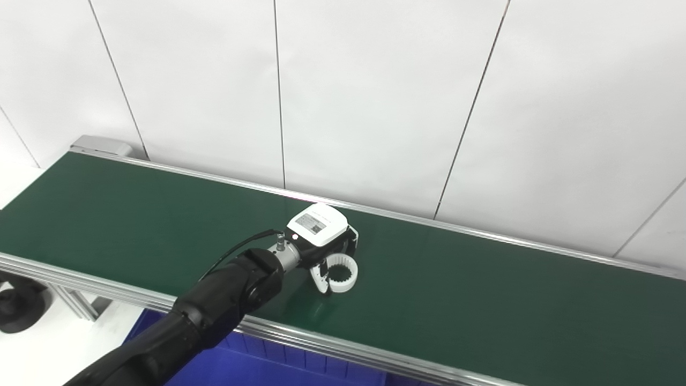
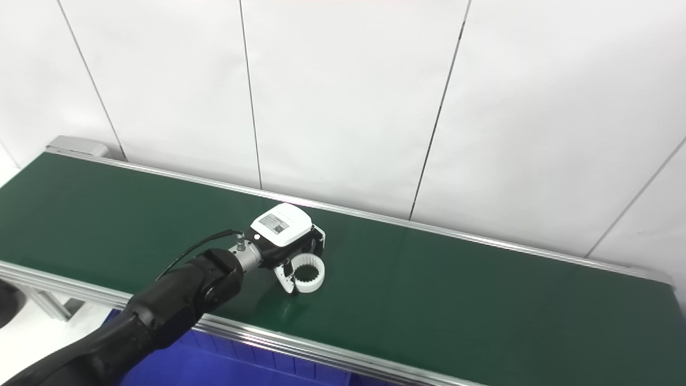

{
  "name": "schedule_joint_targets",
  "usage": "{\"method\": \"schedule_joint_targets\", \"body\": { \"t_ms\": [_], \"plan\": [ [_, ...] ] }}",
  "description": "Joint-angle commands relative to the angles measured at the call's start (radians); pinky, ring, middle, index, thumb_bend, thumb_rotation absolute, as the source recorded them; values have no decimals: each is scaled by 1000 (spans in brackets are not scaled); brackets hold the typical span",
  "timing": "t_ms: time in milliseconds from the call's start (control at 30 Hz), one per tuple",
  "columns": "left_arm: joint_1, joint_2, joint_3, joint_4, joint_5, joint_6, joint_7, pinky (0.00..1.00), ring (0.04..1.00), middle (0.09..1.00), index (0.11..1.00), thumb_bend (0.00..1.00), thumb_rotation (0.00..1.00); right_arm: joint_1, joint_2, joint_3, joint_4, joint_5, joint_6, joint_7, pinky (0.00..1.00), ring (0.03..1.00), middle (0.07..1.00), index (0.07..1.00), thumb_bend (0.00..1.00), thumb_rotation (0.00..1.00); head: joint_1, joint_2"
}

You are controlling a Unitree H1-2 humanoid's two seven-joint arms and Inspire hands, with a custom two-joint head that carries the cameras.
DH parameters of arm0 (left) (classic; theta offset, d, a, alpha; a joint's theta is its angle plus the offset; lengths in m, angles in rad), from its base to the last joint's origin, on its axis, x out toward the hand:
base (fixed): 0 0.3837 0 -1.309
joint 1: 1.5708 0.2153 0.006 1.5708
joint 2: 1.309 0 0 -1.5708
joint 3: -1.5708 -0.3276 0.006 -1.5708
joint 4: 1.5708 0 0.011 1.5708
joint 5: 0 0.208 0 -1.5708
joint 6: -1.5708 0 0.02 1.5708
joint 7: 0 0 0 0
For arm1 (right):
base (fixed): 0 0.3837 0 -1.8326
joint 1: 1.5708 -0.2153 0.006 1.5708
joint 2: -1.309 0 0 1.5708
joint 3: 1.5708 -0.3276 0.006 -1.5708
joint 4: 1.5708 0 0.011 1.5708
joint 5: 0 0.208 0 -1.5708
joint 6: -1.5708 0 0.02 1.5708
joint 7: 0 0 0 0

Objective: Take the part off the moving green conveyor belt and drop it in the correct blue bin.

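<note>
A white ring part (image 1: 341,274) with a toothed inner edge lies low on the green conveyor belt (image 1: 482,289), about mid-belt. My left hand (image 1: 321,236), with a white plate on its back, reaches over the belt from the lower left. Its thumb (image 1: 320,279) presses the ring's left side, and the dark fingers (image 1: 351,241) curl around its far side, so the hand is shut on the ring. The same grasp appears in the right eye view, hand (image 2: 283,228) on ring (image 2: 310,277). The right hand is out of view.
A blue bin (image 1: 257,364) sits below the belt's near rail (image 1: 348,348), partly hidden by my left arm. A white panelled wall stands right behind the far rail (image 1: 482,228). At the far left is the belt's end (image 1: 99,145), with dark equipment (image 1: 19,305) beneath it.
</note>
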Motion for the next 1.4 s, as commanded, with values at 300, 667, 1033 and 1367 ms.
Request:
{"method": "schedule_joint_targets", "body": {
  "t_ms": [300,667,1033,1367],
  "plan": [
    [34,66,43,-319,5,51,-153,202,282,409,507,520,0,12,3,9,-61,15,16,16,922,975,1000,1000,804,1000,22,50],
    [222,160,184,-792,-20,86,-379,190,248,466,490,524,0,27,-4,6,-172,-4,99,12,900,967,1000,1000,871,1000,74,179],
    [501,189,300,-895,2,49,-392,159,226,475,485,526,0,25,-24,3,-243,50,171,30,918,965,1000,1000,857,1000,126,234],
    [667,200,370,-846,29,29,-343,180,255,402,510,519,0,18,-39,-5,-304,61,227,47,905,961,1000,1000,838,1000,152,276]
  ]
}}
